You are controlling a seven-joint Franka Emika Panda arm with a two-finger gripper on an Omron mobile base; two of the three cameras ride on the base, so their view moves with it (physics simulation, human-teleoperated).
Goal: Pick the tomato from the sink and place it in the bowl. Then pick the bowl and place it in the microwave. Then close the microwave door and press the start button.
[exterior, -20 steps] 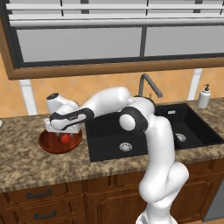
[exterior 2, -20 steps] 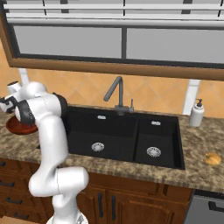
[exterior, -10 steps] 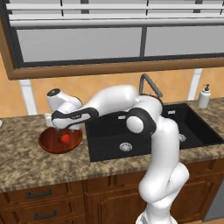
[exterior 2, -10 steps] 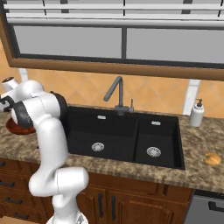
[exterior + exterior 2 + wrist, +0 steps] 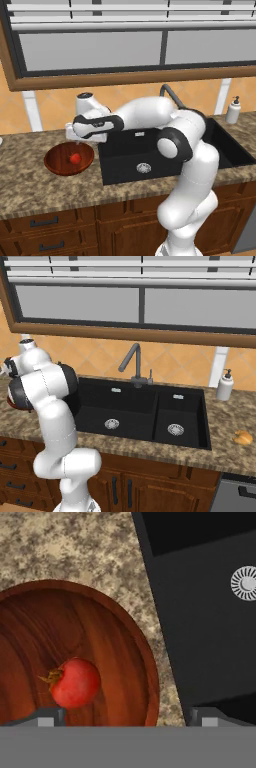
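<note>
The small red tomato (image 5: 75, 158) (image 5: 75, 682) lies free inside the reddish-brown wooden bowl (image 5: 56, 164) (image 5: 117, 637), which stands on the granite counter just left of the black sink (image 5: 150, 152) (image 5: 135, 406) (image 5: 210, 617). My gripper (image 5: 76, 142) (image 5: 128, 717) hangs open a little above the bowl's right side, with nothing between its fingers. In the hand view one fingertip (image 5: 50, 716) sits over the bowl and the other over the sink's edge. The microwave is out of view.
A dark curved faucet (image 5: 170, 95) (image 5: 131, 358) rises behind the sink, and a white soap dispenser (image 5: 232, 110) (image 5: 225, 385) stands at its right. A small tan object (image 5: 243, 437) lies on the counter's far right. A steel drain (image 5: 245, 583) shows in the basin.
The hand has lifted up from the bowl and its jaws have spread a little wider. The tomato stays lying in the bowl.
</note>
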